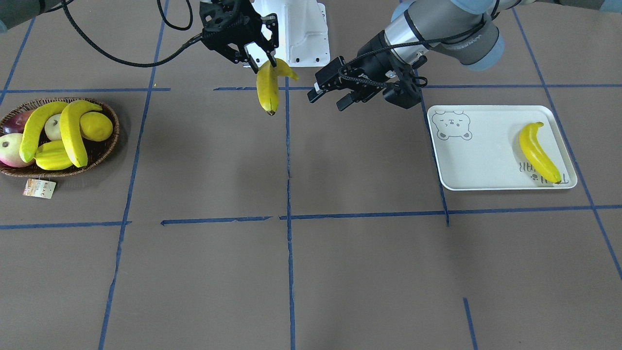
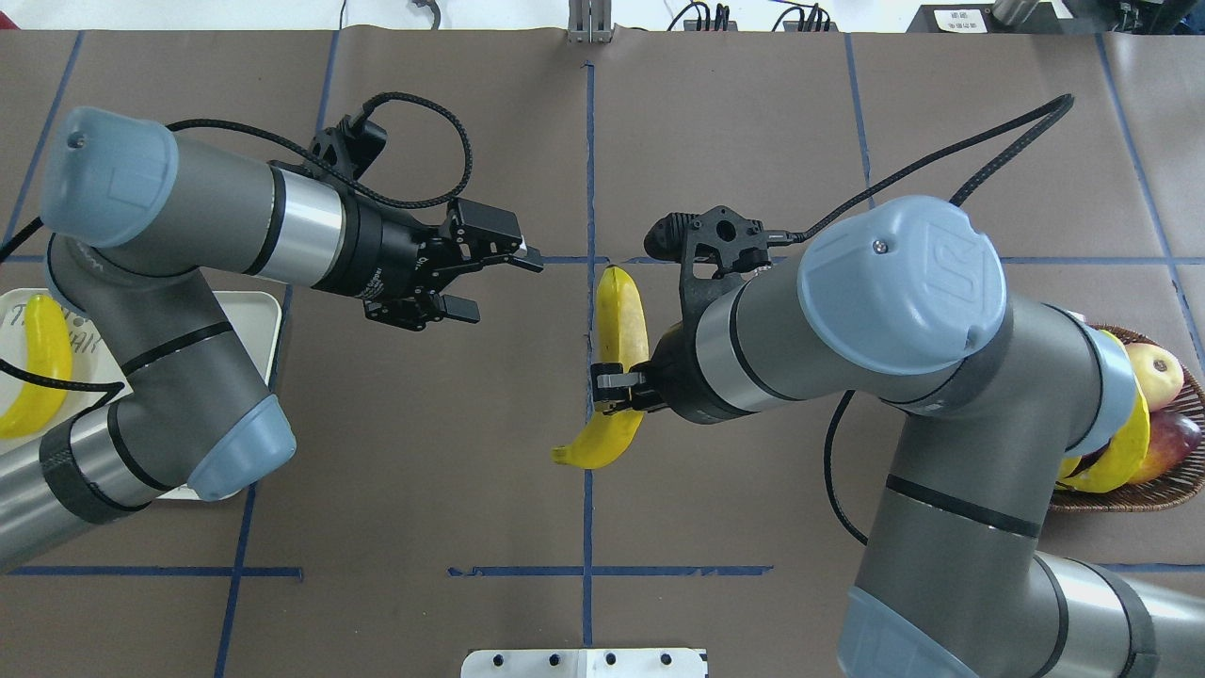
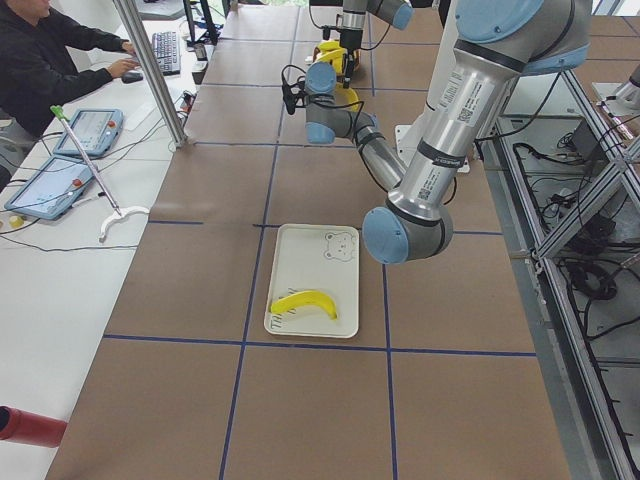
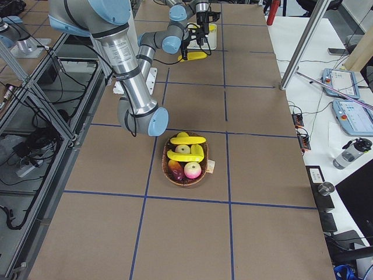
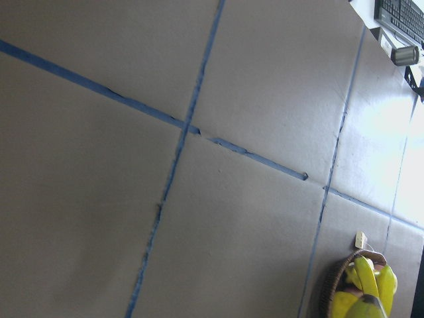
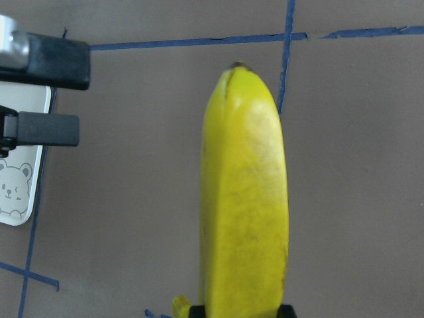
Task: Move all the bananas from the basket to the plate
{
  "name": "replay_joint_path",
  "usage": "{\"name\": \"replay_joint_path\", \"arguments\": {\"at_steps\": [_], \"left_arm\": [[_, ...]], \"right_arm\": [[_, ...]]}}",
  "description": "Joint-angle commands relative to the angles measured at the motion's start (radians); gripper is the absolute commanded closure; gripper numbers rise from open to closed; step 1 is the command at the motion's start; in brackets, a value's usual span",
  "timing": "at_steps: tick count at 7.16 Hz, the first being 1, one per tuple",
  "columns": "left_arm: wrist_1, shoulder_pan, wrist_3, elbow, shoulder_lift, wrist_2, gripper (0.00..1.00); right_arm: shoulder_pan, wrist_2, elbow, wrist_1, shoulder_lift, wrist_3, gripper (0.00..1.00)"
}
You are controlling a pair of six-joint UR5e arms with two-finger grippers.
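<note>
My right gripper (image 1: 263,64) (image 2: 614,388) is shut on a yellow banana (image 1: 267,88) (image 2: 621,330) (image 6: 245,212) that hangs above the middle of the table. My left gripper (image 1: 329,99) (image 2: 497,284) stands open and empty just beside it, toward the plate. Its fingers (image 6: 46,65) show in the right wrist view. The pale plate (image 1: 481,155) (image 2: 256,325) (image 3: 305,260) with the bear outline holds one banana (image 1: 537,153) (image 2: 40,363) (image 3: 305,303). The wicker basket (image 1: 106,154) (image 2: 1172,485) (image 4: 187,179) (image 5: 338,285) holds two more bananas (image 1: 73,131).
Also in the basket are a lemon (image 1: 97,126), a starfruit (image 1: 51,155) and apples (image 1: 9,148), and a paper tag (image 1: 39,188) hangs off its rim. Blue tape lines cross the brown table. A person sits at a side desk (image 3: 50,60).
</note>
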Motion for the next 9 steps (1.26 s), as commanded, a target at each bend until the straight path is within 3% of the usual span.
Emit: {"name": "replay_joint_path", "arguments": {"at_steps": [1,6,7,8,9], "left_arm": [[-0.002,0.046,-0.006,-0.001,-0.042,0.004,0.01],[-0.004,0.105,-0.005,0.000,-0.072,0.012,0.04],[-0.004,0.105,-0.003,0.000,-0.070,0.012,0.42],[-0.007,0.105,0.007,-0.003,-0.069,0.010,0.89],[-0.007,0.105,0.011,-0.004,-0.069,0.010,1.00]], "right_arm": [[-0.016,-0.002,0.000,0.005,0.008,0.002,1.00],[-0.030,-0.001,-0.002,0.065,0.017,0.002,1.00],[-0.030,-0.001,-0.002,0.065,0.017,0.002,1.00],[-0.030,-0.001,-0.002,0.065,0.017,0.000,1.00],[-0.030,-0.001,-0.002,0.065,0.017,0.000,1.00]]}}
